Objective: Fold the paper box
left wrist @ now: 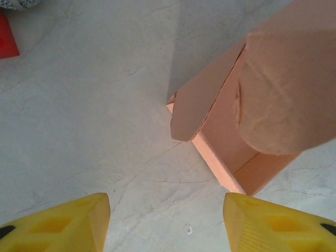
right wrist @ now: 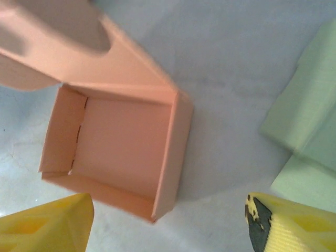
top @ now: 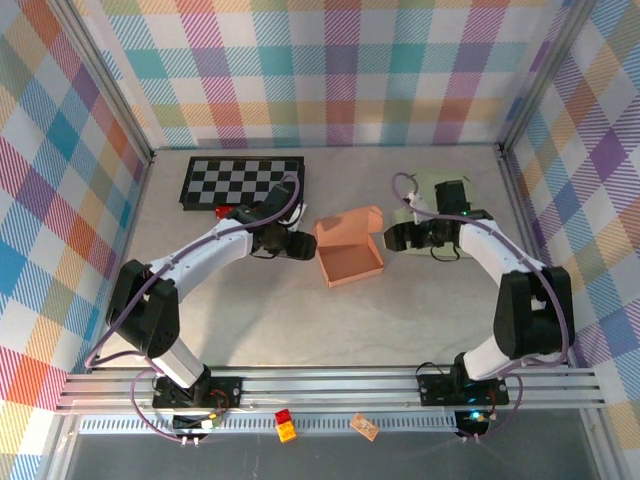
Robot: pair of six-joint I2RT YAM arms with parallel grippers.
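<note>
The paper box (top: 348,252) sits in the middle of the worktop (top: 300,320), between the left end effector (top: 305,245) just to its left and the right end effector (top: 388,238) just to its right. A chessboard (top: 243,180) lies behind-left, a flat sheet (top: 425,185) behind-right.

Bright, even, diffuse light falls from above. The top view is sharp, and the paper box (top: 348,250) throws only a faint shadow on the table (top: 400,320). In the left wrist view the box's near flap is out of focus, with a soft grey shadow behind it. The right wrist view is slightly blurred along the box edges.
</note>
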